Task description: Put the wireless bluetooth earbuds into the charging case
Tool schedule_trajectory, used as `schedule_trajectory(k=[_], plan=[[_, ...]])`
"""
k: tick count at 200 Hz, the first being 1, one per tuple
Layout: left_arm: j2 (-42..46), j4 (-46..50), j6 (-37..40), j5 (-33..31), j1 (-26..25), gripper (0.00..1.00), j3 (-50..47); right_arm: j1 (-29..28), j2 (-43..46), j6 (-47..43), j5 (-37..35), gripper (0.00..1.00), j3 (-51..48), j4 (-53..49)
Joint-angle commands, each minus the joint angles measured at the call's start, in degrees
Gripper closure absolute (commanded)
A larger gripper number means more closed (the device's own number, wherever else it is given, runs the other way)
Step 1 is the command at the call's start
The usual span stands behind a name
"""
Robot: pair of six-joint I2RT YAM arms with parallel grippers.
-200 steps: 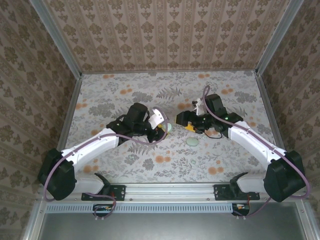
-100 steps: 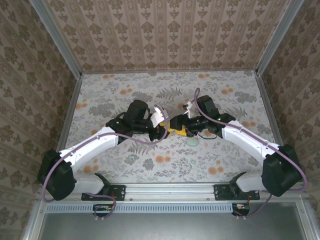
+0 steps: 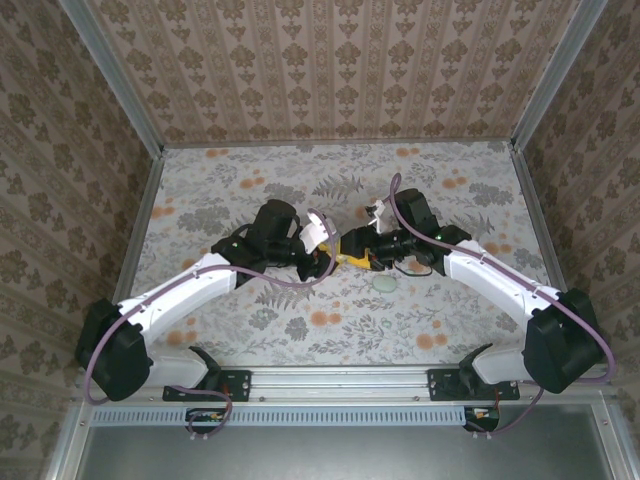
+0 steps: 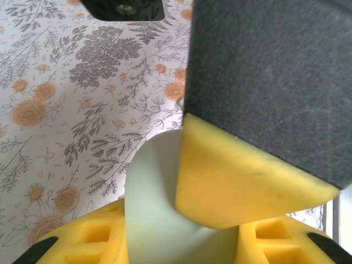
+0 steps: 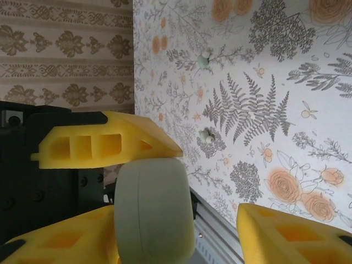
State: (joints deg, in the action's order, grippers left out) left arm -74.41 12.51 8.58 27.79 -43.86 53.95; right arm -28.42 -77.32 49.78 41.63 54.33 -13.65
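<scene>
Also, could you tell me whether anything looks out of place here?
At least three earbuds lie loose on the table, while the charging case in the left gripper looks closed. Nothing seems damaged.

Bright, even overhead light — faint soft shadows on the floral-print desk [image 3: 450,320]; the pale mint-green oval plastic case [image 4: 154,209] blurs close-up.

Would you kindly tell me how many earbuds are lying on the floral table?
At least 3. Tiny pale mint-green plastic earbuds lie loose on the floral-print table: one at the grey fern's tip, another farther along the print.
</scene>
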Motion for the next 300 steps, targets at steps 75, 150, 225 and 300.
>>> schedule_trajectory(k=[75,150,225,300], plan=[[-4.0,4.4,-34.1,-31.4,2.4,0.66,-4.5,-0.4,8.6,3.5,-27.2,0.42,-5.0,-3.4],[-14.6,2.9,-55.1,-41.2,-1.0,0.61,-5.3,-1.4,11.1,0.3,-37.5,0.41,-9.0,-8.1],[-16.8,4.4,-59.1,-43.7,-2.5,0.42,-5.0,-5.9,6.8,-1.5,-41.2,0.41,-9.4,-8.0],[-1.7,15.3,-46.5,-39.2,11.6,0.16,-5.3,-16.5,-8.2,-3.7,-45.7,0.38,1.6,-9.9]])
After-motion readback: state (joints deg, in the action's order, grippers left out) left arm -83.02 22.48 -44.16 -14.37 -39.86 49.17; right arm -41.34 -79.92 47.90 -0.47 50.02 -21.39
